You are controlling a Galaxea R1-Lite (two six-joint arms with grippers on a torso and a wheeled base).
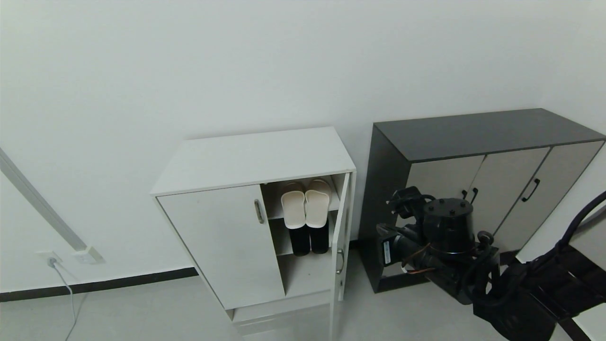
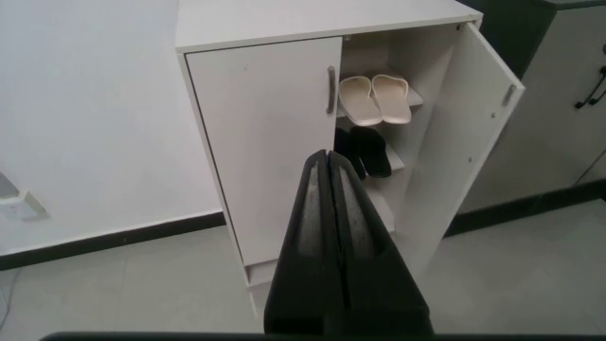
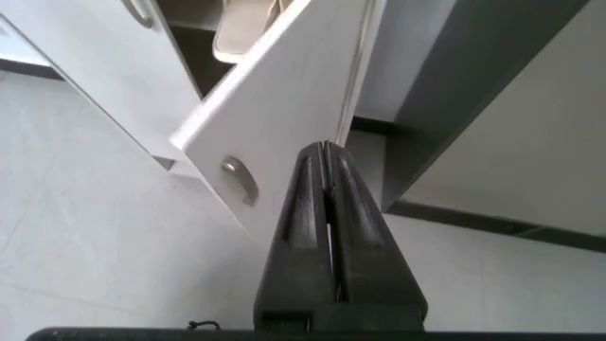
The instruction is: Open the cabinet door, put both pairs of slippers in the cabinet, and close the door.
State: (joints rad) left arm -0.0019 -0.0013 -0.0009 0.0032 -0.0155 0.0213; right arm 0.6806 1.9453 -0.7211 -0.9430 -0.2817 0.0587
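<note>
Against white wall [image 1: 189, 71], white cabinet [image 1: 255, 156], one door [image 1: 342, 222] open, two pairs inside: cream slippers [image 1: 305, 206] above black slippers [image 1: 310, 240]. Left gripper [image 2: 329, 159], right gripper [image 3: 327, 152]: closed, empty.

Dark sideboard [image 1: 478, 132], wall socket [image 1: 49, 258].

No writing, number, brand or sign can be read. The white cabinet [image 1: 251, 161], its open door [image 1: 342, 237], the dark cabinet [image 1: 478, 132] beside it and the wall socket [image 1: 49, 258] carry no legible print.
</note>
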